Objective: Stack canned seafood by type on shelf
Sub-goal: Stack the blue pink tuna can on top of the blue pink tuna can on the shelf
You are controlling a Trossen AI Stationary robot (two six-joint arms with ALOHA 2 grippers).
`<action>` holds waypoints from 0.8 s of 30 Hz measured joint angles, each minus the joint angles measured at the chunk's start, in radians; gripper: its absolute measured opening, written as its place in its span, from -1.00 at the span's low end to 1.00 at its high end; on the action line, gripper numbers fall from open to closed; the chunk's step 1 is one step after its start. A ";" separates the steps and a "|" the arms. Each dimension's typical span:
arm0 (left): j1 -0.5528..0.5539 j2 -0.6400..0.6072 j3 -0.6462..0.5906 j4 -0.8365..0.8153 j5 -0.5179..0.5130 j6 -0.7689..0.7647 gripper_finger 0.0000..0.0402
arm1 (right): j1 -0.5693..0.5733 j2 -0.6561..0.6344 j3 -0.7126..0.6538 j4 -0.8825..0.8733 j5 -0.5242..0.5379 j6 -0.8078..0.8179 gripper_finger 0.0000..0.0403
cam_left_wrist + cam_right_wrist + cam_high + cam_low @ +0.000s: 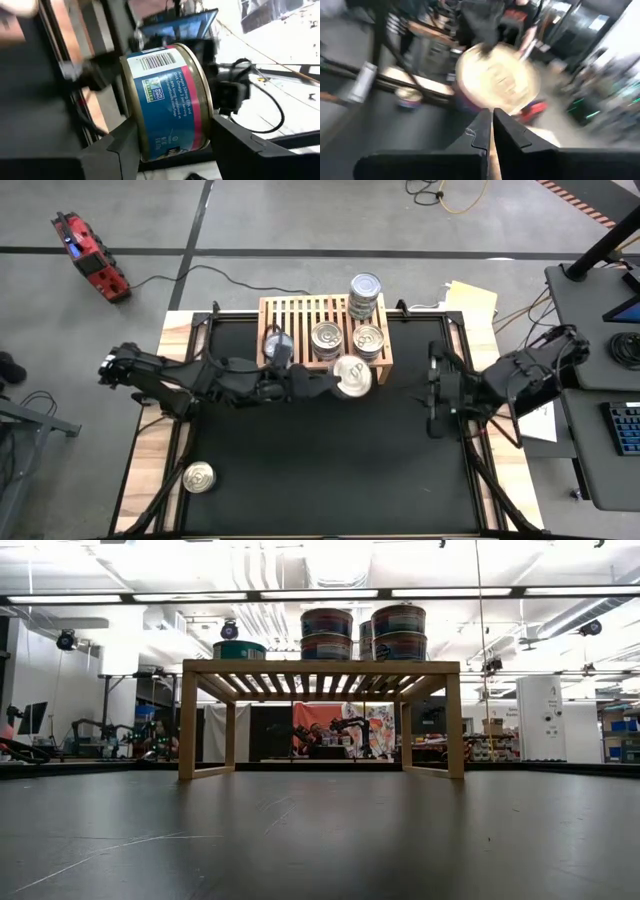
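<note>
The light-wood shelf [325, 330] stands at the table's far middle. On its slatted top are a stack of cans [365, 295], two more stacks of two and a single can at its left [240, 650]. My left gripper [345, 378] reaches in from the left, shut on a blue-and-pink labelled can [165, 100] just before the shelf's near edge. Another can [198, 477] rests on its base near the table's near left corner. My right gripper [492, 120] is shut on nothing, raised over the table's right part [432, 390]. My left gripper pinches the can between its two fingers [125, 147], one on each flat end, next to the rim [202, 107]. The fingers come level from the table's left. The can is lifted clear of the table, its pale lid [352, 375] facing up.
The table top is a black mat [330, 470] with wooden edges, open between the arms and toward the near edge. Beyond the table's right side stands a desk with a keyboard [620, 430]. A red tool [90, 255] lies on the floor at the far left.
</note>
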 joint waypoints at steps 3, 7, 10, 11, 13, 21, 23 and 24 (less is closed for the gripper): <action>-0.007 0.014 -0.002 0.029 0.028 -0.056 -0.09 | 0.026 0.039 0.063 0.000 0.093 -0.212 -0.90; -0.010 0.024 -0.002 0.141 0.030 -0.056 -0.09 | 0.043 0.094 0.123 -0.004 0.153 -0.371 -0.74; -0.010 0.028 -0.002 0.202 0.025 -0.031 -0.09 | 0.057 0.135 0.158 -0.009 0.204 -0.404 -0.53; -0.010 0.028 -0.002 0.208 0.017 -0.026 -0.09 | 0.065 0.147 0.166 -0.009 0.227 -0.423 -0.45; -0.010 0.029 -0.002 0.206 0.001 -0.023 -0.09 | 0.083 0.168 0.179 -0.007 0.273 -0.481 -0.27; -0.009 0.029 -0.002 0.225 -0.038 -0.024 -0.09 | 0.101 0.244 0.181 0.002 0.444 -0.743 0.39; -0.008 0.029 -0.002 0.232 -0.047 -0.024 -0.09 | 0.089 0.258 0.181 0.015 0.464 -0.765 0.50; -0.008 0.029 -0.002 0.231 -0.056 -0.024 -0.09 | 0.082 0.263 0.181 0.026 0.469 -0.773 0.54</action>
